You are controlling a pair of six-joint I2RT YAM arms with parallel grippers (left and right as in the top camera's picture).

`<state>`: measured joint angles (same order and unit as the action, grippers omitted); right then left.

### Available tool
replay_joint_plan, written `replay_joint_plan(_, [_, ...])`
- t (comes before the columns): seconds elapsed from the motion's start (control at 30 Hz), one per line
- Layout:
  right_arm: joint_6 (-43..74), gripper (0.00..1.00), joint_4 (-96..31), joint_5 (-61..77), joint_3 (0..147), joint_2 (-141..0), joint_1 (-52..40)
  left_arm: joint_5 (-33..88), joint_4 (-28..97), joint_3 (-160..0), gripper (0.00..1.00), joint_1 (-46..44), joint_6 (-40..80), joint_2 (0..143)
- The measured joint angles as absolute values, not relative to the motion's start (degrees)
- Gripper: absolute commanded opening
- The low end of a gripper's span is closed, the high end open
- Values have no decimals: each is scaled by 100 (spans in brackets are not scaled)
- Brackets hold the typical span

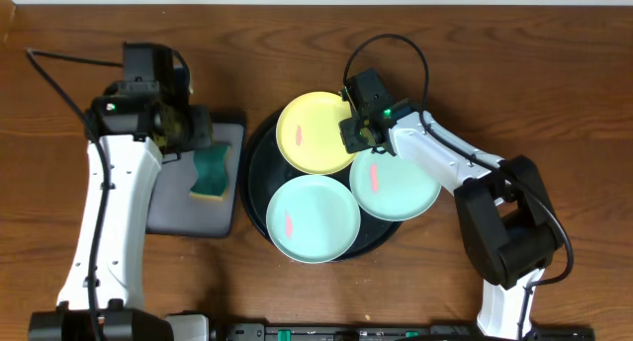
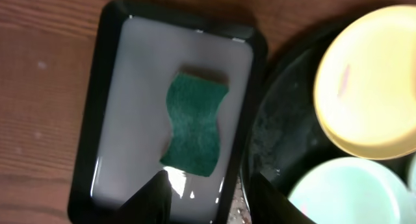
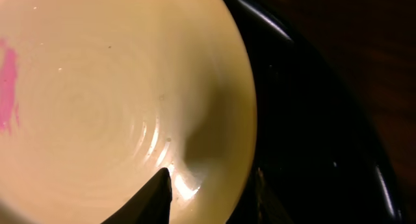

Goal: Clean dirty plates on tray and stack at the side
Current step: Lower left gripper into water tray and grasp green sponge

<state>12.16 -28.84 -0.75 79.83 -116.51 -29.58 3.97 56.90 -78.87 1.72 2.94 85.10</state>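
1. Yellow is the plate [image 1: 315,133] being worked on now. It is sitting at the back edge of the round black tray [image 1: 259,168]. One mint plate [image 1: 313,218] is lying by the tray's front edge and the other mint plate [image 1: 396,183] by its right edge.
2. The right gripper [image 3: 211,188] is standing over the yellow plate's right rim, with one finger inside the plate and one outside. Its jaws are standing apart around the rim and, as far as I can see, are not pinching it yet.
3. To do this well, I think the fingers should be reaching far enough over the rim and then squeezing slowly. That way the plate is not slipping or bumping the mint plate just beside it.
4. The left gripper [image 2: 211,188] is hanging over the small black tray [image 2: 99,87], which is looking wet. Its jaws are apart. The green sponge [image 2: 195,123] is lying just ahead of the fingertips and nothing is holding it. I think the gripper should be going lower, so a finger is landing on each long side of the sponge.
5. The yellow plate is round, so it has no long way. It is lying face up, with its pink smear [image 3: 8,87] showing on top. The sponge is long, and its long way is running along the small tray's long sides.
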Motion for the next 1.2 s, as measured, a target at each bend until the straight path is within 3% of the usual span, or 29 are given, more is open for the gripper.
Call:
replay_joint_plan(0.47, [1216, 37, -2884, -134, 7983, -11651, -2958, 298, 4281, -6399, 41, 169, 292, 8517])
replay_joint_plan(0.8, [1216, 45, -2882, -143, 7983, -11651, -2958, 298, 2939, -5336, 45, 172, 290, 8521])
replay_joint_plan(1.2, [1216, 46, -2803, -154, 7983, -11701, -2958, 276, 2563, -5081, 45, 172, 279, 8521])
